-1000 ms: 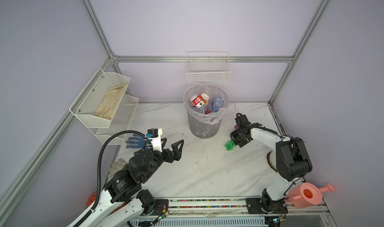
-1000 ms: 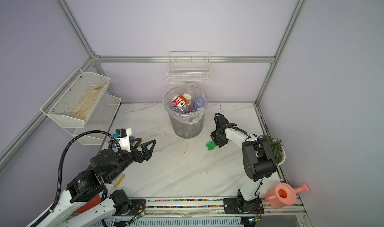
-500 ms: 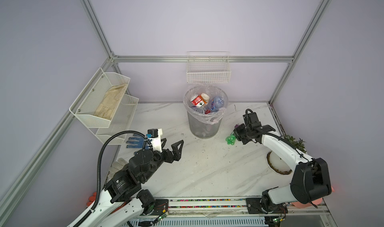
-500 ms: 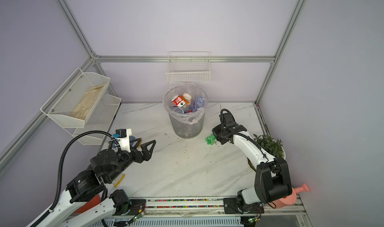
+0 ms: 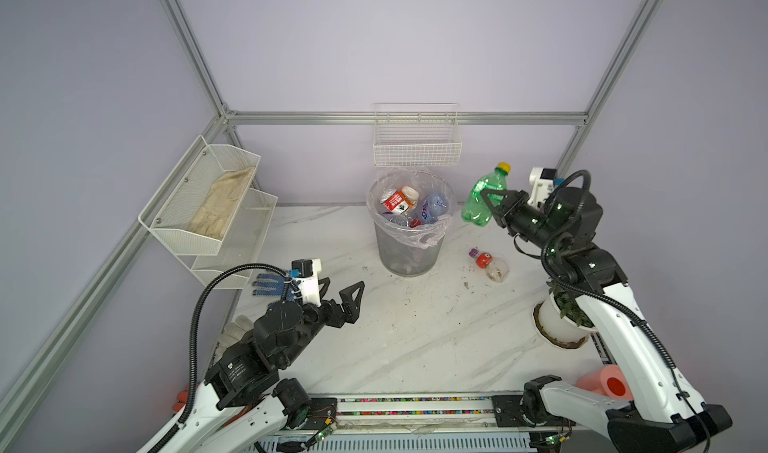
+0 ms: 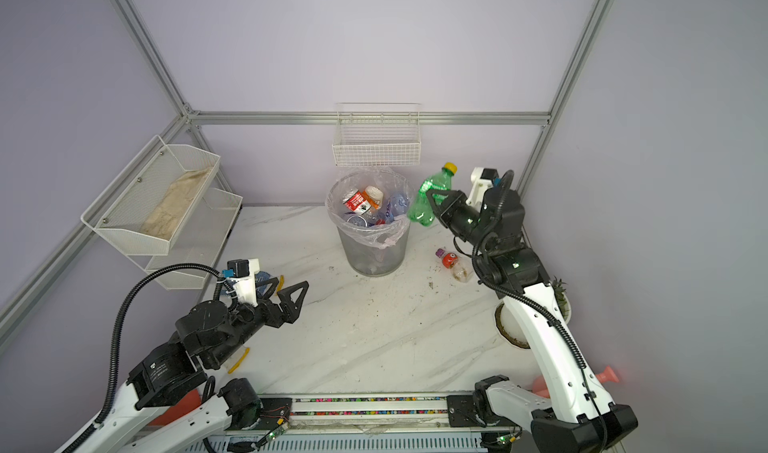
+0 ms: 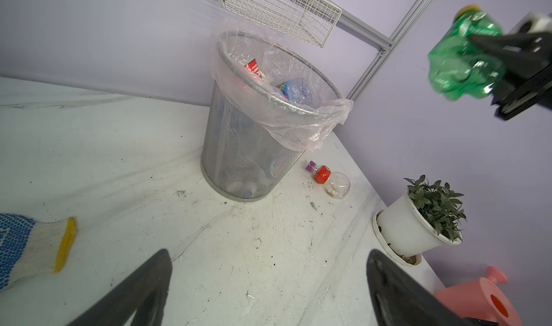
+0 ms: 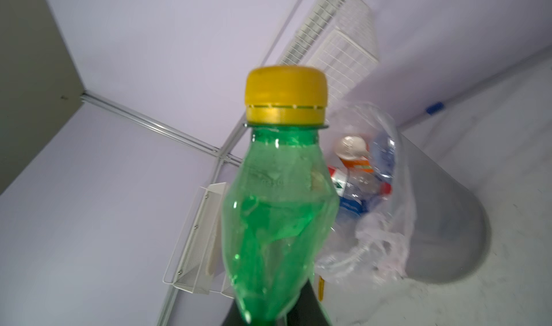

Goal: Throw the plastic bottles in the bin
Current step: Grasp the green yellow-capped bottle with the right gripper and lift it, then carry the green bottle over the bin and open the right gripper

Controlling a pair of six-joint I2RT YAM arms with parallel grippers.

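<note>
Right hand [image 5: 490, 206] clamps green bottle [image 5: 473, 211] aloft beside bin [image 5: 409, 255]; left hand [image 5: 338, 289] wide open, empty.

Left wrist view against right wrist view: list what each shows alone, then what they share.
Left wrist only: the small red-labelled bottle lying beside the bin, a glove, the potted plant, the pink watering can. Right wrist only: the tiered rack on the side wall. Both: the green bottle held by the right end effector, the bin holding bottles, the wire basket above it.
</note>
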